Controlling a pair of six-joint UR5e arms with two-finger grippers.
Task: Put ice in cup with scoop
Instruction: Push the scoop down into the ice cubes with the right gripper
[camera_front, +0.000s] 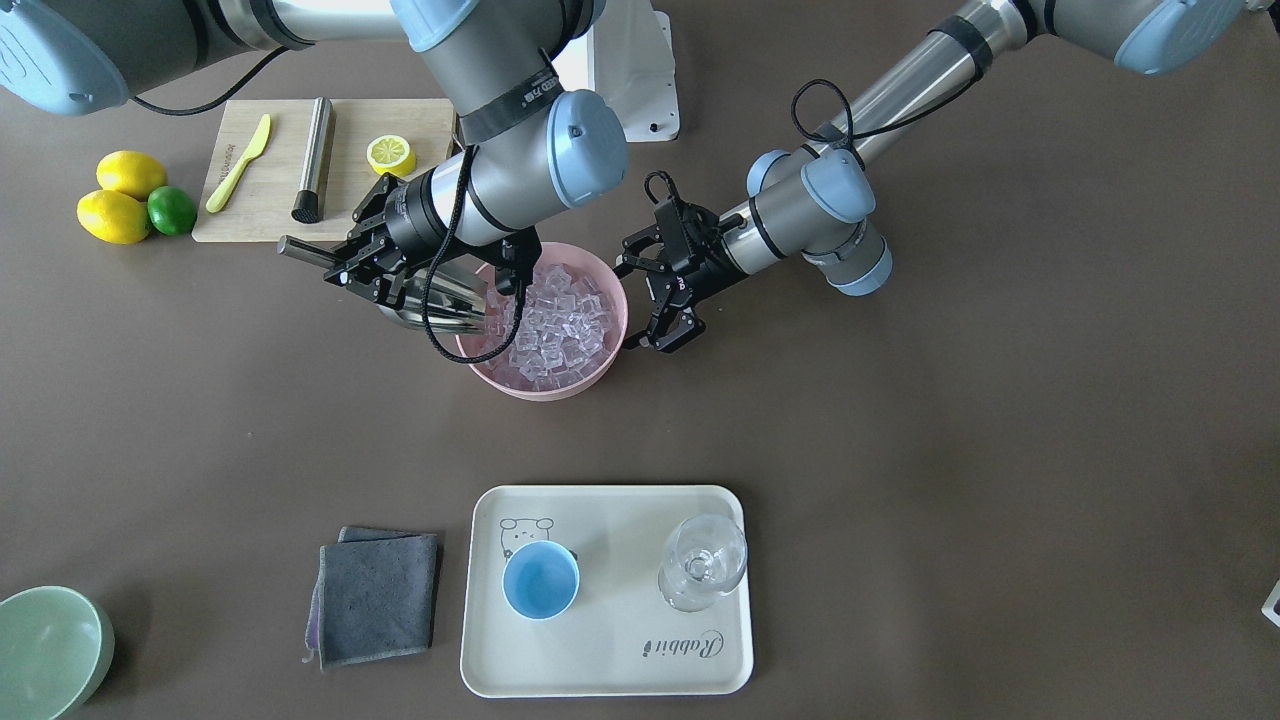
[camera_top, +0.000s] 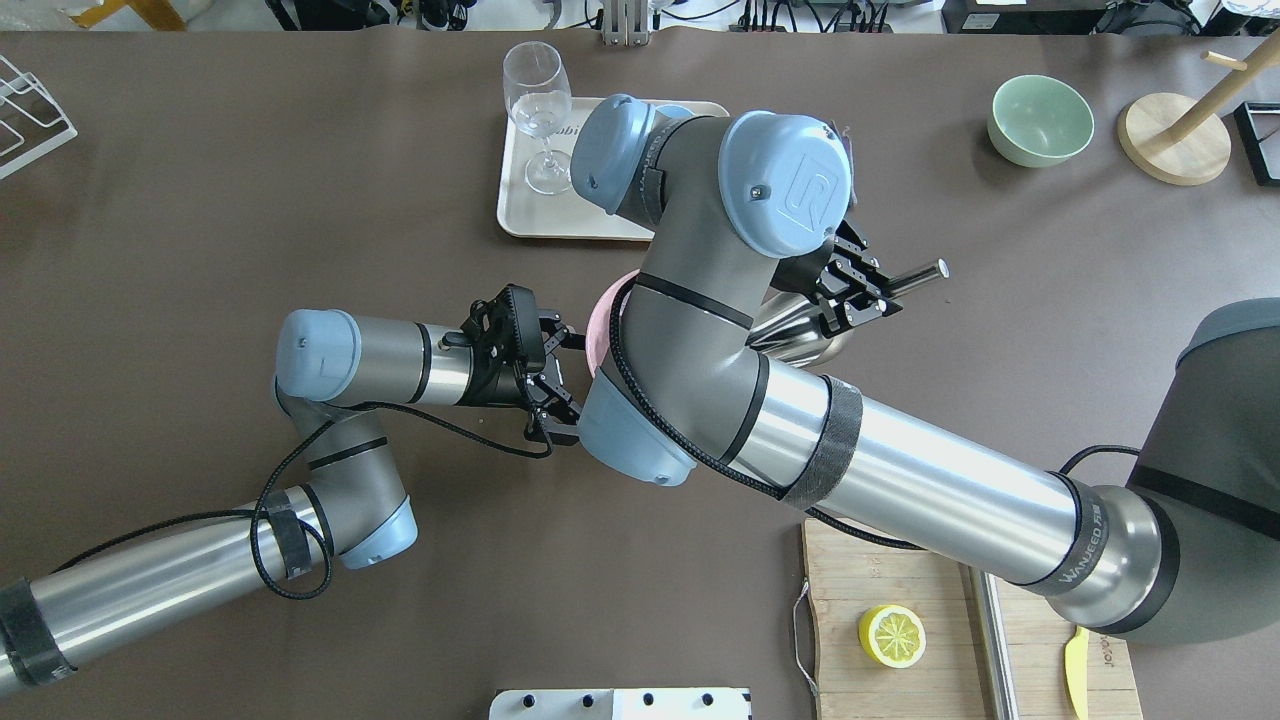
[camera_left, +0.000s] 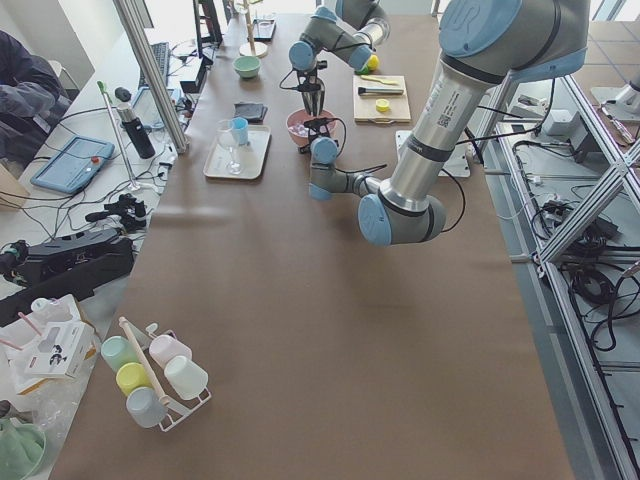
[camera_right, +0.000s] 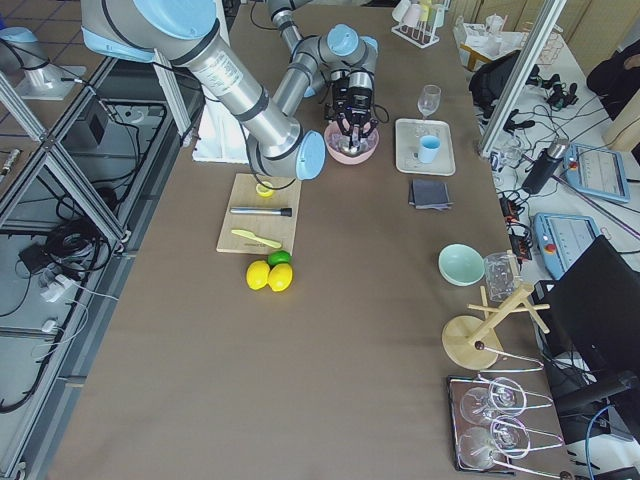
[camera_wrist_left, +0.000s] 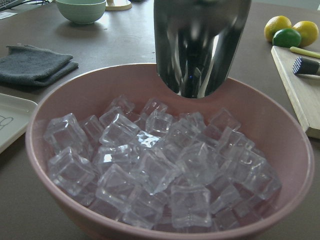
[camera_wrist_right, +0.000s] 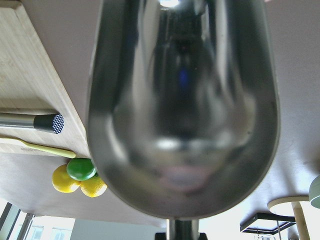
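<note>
— Brown table mat (camera_front: 900, 450), entry one, Jon: we log a pink bowl (camera_front: 560, 388) mid-table, heaped with ice (camera_front: 560, 320), clear cubes up to near the rim. How do we record the arms?

— Right gripper (camera_front: 345, 268) first, Mira. Its jaws are clamped on the bar handle of the scoop (camera_wrist_left: 202, 45); the handle end pokes out past the fingers. We note the steel trough tilted over the bowl's edge on the robot's right side, lip close above the cubes. Contact with the ice: we cannot tell.

— Agreed. Left gripper (camera_front: 635, 306)?

— Jaws spread wide apart. It sits level with the bowl on the robot's left side, fingertips just beside the outer wall. Touching or not, we cannot tell.

— And the cup (camera_front: 540, 580)?

— Upright on the cream tray (camera_front: 620, 650), across the table from the robot's base, well apart from the bowl. We see a clear wine glass (camera_front: 703, 562) beside it on the same tray and a folded grey cloth (camera_front: 375, 597) just off the tray's edge.

— Remaining items, we list: wooden cutting board (camera_front: 265, 215) on the robot's right, bearing a yellow knife (camera_front: 238, 163), a steel cylinder (camera_front: 315, 158) and a half lemon (camera_front: 390, 154); two lemons (camera_front: 113, 217) and a lime (camera_front: 171, 210) bunched beside the board; pale green bowl (camera_front: 45, 650) near the far edge.
</note>
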